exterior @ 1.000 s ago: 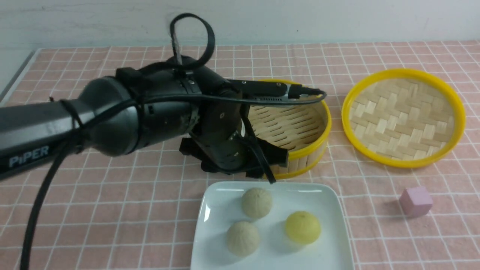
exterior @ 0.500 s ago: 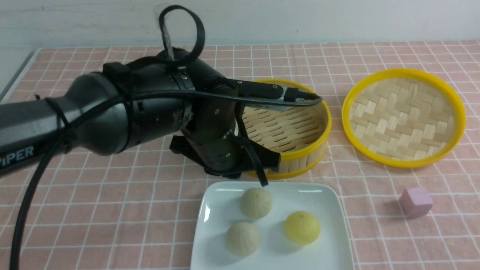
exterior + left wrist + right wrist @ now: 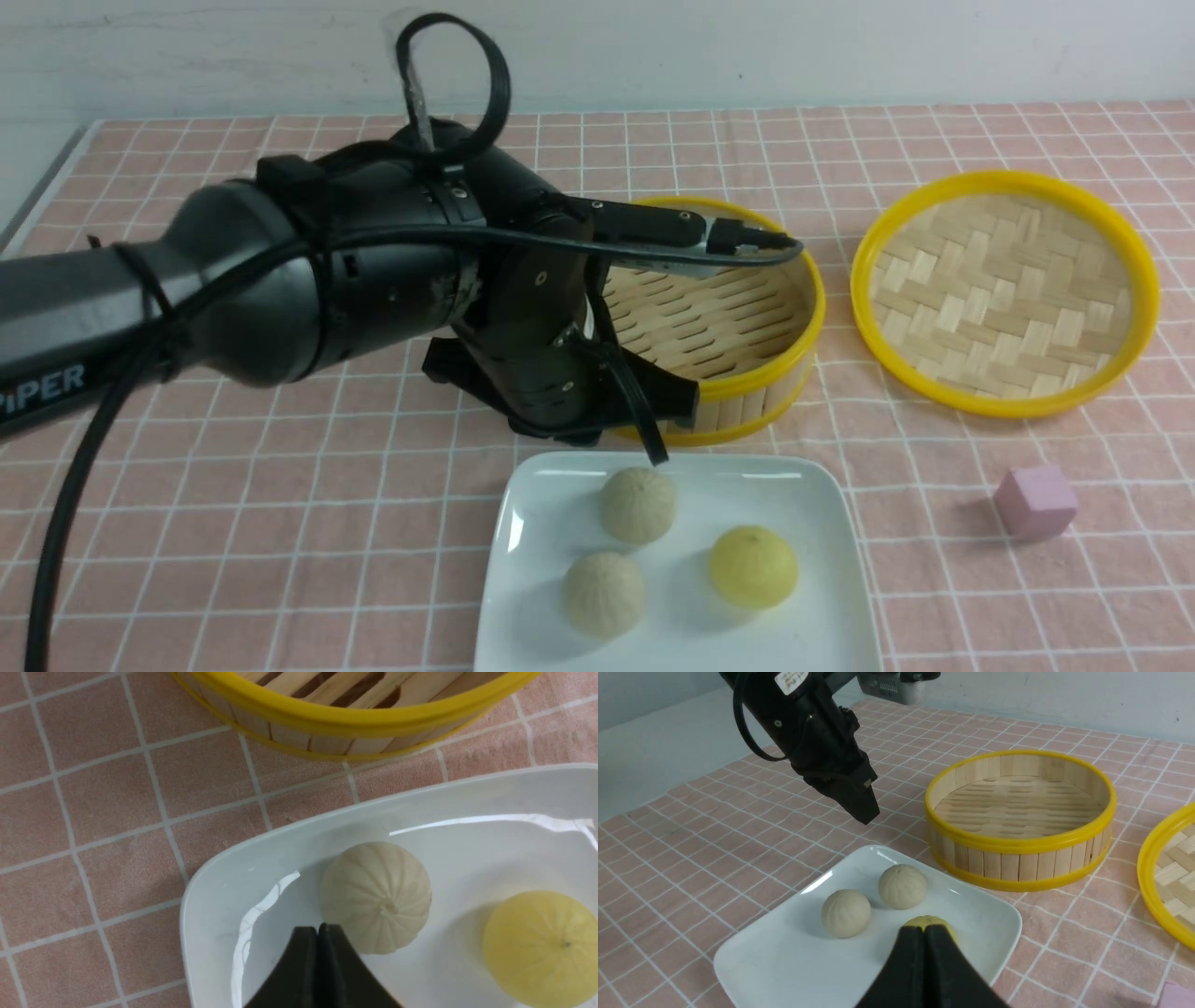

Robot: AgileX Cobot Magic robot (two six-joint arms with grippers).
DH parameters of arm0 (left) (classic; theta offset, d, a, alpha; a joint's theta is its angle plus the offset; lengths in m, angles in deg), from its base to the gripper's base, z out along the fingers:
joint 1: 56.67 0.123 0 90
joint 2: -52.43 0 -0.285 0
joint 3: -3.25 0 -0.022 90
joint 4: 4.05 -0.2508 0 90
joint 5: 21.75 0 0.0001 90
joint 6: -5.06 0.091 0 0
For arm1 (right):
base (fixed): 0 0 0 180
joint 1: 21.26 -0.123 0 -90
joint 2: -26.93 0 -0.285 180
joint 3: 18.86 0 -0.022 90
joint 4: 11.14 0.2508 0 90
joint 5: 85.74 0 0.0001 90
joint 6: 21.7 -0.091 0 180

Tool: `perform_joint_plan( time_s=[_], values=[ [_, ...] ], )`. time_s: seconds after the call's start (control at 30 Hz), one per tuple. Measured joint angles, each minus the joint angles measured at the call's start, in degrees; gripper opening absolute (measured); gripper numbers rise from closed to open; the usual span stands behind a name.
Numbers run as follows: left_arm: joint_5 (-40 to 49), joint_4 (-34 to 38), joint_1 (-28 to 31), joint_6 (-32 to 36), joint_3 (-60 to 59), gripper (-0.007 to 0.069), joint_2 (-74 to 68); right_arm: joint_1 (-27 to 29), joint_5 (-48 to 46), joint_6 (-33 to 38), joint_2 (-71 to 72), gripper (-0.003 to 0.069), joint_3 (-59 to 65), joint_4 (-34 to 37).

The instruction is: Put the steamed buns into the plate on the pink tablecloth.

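Front view: the plate (image 3: 523,523) lies on the pink tablecloth (image 3: 280,523) and all three steamed buns sit in it. The far beige bun (image 3: 638,505) is close to the plate's far rim. The near beige bun (image 3: 604,593) is just in front of it, and the yellow bun (image 3: 752,567) sits toward the plate's right side. The three do not touch one another. The left arm (image 3: 280,280) reaches in over the cloth and ends above the plate's far rim. A bamboo steamer basket (image 3: 747,397) stands just beyond that rim with nothing visible inside. Its woven lid (image 3: 1004,289) lies farther off, beyond the plate and to its right. A small pink cube (image 3: 1034,501) rests on the cloth to the plate's right, well apart from it.

Left wrist view: the left fingers (image 3: 301,966) are pressed together with no gap and hold nothing. They hang over the plate's floor beside the far beige bun, and I cannot tell whether they touch it. The yellow bun lies further in, and the basket's wall shows just outside the rim.

Right wrist view: the right fingers (image 3: 908,970) are likewise closed tight and empty. They are in the air short of the plate and cover part of the yellow bun. The two beige buns lie side by side in the plate. The left fingers show here in the air above the plate's far rim.
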State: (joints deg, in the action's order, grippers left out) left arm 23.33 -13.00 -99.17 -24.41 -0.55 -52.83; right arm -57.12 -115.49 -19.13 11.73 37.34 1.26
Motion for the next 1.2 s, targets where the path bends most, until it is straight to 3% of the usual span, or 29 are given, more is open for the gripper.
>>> perform_joint_plan(
  time_s=[0.5,0.73,0.93,1.07,1.2],
  values=[
    [0.02,-0.42,0.0,0.0,0.0,0.002,0.0,0.9,2.65,0.16,2.4,-0.0006,3.99,0.0],
    [3.79,-2.96,0.0,1.93,0.66,0.0022,1.41,14.27,6.05,0.21,7.03,-0.0005,13.43,-3.47],
    [10.6,-7.69,0.0,2.98,3.61,0.0022,11.38,26.7,6.87,0.21,7.97,0.0,21.56,-8.64],
    [14.45,-9.16,0.0,4.19,3.82,0.0022,16.53,29.47,6.99,0.21,7.98,0.0,21.63,-8.82],
    [24.31,-12.06,0.0,8.9,3.87,0.0022,25.89,31.0,6.99,0.21,7.98,0.0003,21.63,-8.82]
  ],
)
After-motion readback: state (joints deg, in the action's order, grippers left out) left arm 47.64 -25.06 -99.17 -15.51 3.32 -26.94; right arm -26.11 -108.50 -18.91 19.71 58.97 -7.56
